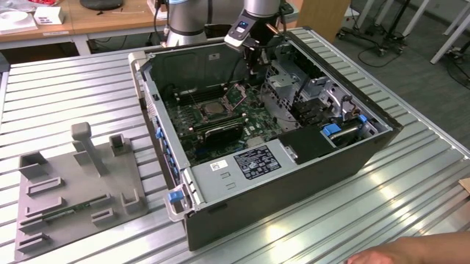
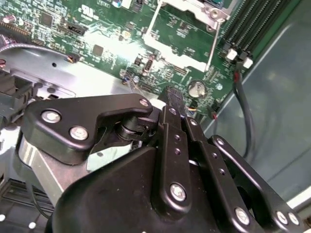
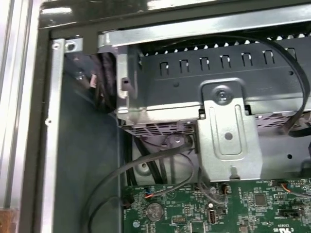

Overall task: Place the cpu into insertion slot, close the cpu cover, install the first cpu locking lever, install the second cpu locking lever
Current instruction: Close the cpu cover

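Green motherboard (image 2: 112,29), black cables (image 2: 246,116) beside gripper (image 2: 174,98)

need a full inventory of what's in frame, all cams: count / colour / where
computer case: 1, black, open, on the table
table: 1, silver slatted metal, bears case and fixture plate
motherboard: 1, green, inside the case
insertion slot: 1, silvery rim, on the motherboard
cpu: 1, silvery grey, seemingly seated in the slot
cpu cover: 1, looks raised beside the slot
drive cage: 1, silver, next to the motherboard
coin cell: 1, silver, on the motherboard
fixture plate: 1, grey, exterior view's left of the case
arm: 1, silver, above the case
claw: 1, black, over the motherboard
hand: 1, by the table's near edge, exterior view's right
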Controlling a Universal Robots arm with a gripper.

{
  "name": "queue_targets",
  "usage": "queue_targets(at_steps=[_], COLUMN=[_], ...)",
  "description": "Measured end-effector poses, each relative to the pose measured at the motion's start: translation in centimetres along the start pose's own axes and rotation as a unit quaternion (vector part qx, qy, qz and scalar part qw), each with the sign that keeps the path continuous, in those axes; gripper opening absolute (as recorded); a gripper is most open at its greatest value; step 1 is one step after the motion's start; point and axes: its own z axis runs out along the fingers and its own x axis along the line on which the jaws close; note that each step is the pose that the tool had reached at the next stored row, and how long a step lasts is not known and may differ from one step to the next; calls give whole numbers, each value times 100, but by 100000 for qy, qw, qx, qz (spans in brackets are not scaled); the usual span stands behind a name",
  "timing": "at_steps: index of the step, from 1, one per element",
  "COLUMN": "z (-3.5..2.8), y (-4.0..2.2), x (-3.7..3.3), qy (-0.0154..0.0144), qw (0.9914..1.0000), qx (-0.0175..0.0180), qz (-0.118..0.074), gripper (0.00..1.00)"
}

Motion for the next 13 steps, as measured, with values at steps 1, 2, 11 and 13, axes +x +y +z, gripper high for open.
queue_targets(at_steps=[1, 2, 11, 13], z=[9, 18, 130, 136], y=[1, 2, 3, 3], x=[-16, -31, -104, -105], qy=[17, 27, 49, 36], qw=[100000, 100000, 100000, 100000], qx=[0, -1, 4, 5], qz=[-1, 0, 4, 1], gripper=[10, 10, 10, 10])
